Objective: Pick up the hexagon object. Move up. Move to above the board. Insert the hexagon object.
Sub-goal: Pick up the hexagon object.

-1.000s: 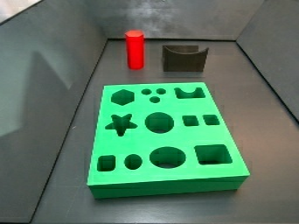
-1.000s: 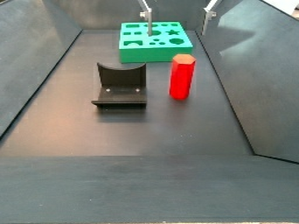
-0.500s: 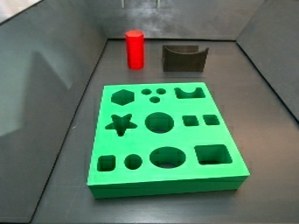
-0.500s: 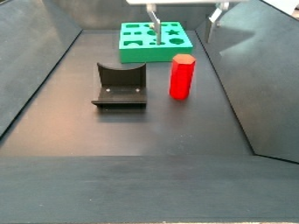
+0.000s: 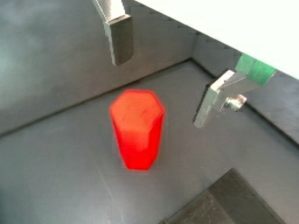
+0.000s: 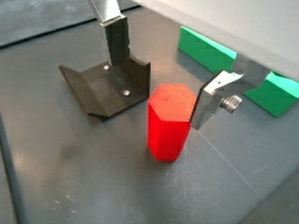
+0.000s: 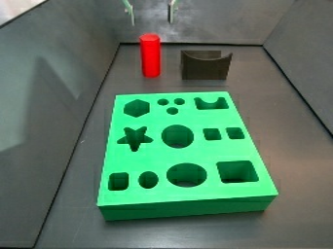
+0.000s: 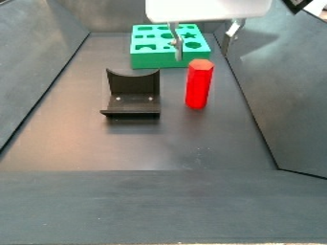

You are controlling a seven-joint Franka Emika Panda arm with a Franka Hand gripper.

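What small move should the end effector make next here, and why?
Probably a straight descent. In both wrist views the end effector is open above the hexagon object, one finger on each side and neither touching it. The piece stands upright on the floor beside the fixture, so lowering should bring the pads level with its sides before closing.

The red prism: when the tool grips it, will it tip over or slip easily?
The red prism stands tall on a narrow base, so a sideways push would probably tip it. Its flat facets should give the pads a firm hold, though the surface looks smooth. It looks rigid. The open tool hangs above it.
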